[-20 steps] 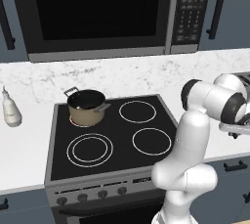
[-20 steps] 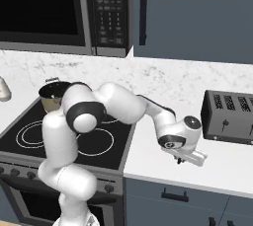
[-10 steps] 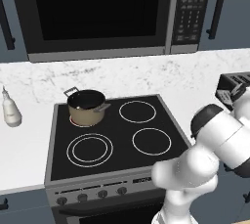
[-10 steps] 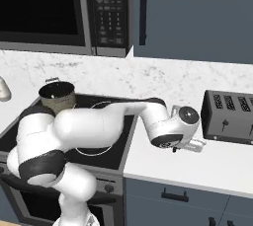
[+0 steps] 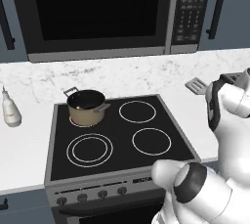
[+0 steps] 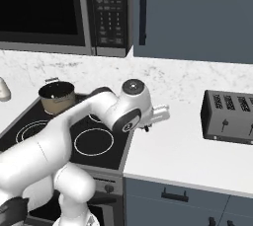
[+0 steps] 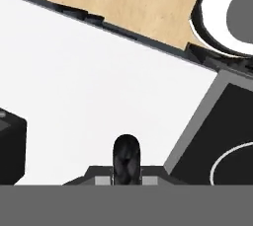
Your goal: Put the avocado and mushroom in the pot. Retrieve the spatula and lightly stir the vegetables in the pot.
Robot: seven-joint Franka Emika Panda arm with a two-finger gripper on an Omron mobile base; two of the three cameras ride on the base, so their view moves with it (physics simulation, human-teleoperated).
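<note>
The tan pot [image 5: 87, 106] [image 6: 57, 96] stands on the stove's back left burner, and its inside looks dark. The avocado and mushroom are hidden from view. The spatula's silvery slotted head [image 5: 197, 85] sticks out beside my wrist, above the counter just right of the stove. My gripper [image 6: 147, 128] [image 7: 126, 158] points down over the white counter at the stove's right edge. Its fingers are shut together, apparently on the spatula's thin handle, which I cannot make out.
A dark toaster [image 6: 230, 116] [image 7: 10, 146] stands on the counter to the right. A white bottle [image 5: 10, 113] stands left of the stove [image 5: 122, 140]. The microwave [image 5: 97, 12] hangs above. My elbow [image 5: 195, 193] sits low in front of the stove.
My arm has swung. The elbow dropped low in front of the stove, and the hand moved left from near the toaster toward the stove's edge, a little higher. The fingers stayed shut.
</note>
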